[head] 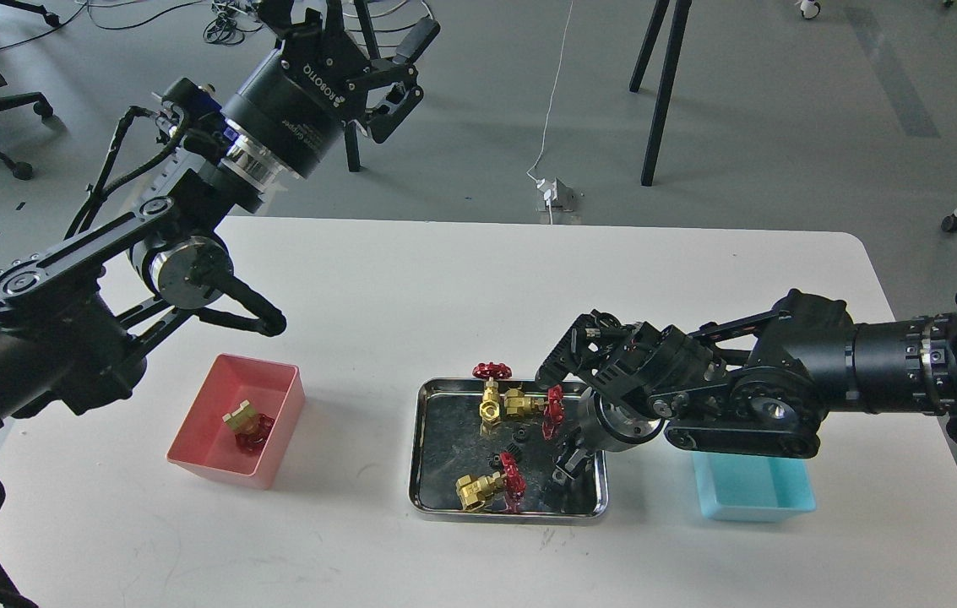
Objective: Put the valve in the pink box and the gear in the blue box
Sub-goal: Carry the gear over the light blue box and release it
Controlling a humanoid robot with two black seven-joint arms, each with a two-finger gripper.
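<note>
One brass valve (246,420) with a red handwheel lies in the pink box (199,439) at the left. Three more valves lie in the steel tray (419,460): two touching at the back (505,403) and one at the front (482,490). Three tiny black gears (519,436) (495,460) lie between them. My right gripper (567,466) points down into the tray's right side; it is dark, and I cannot tell whether its fingers hold anything. The blue box (753,496) sits right of the tray, partly under my right arm. My left gripper (381,55) is open and empty, high above the table's far left.
My left arm's elbow (191,270) hangs over the table behind the pink box. Black stand legs (655,93) and a floor socket (554,196) are beyond the table's far edge.
</note>
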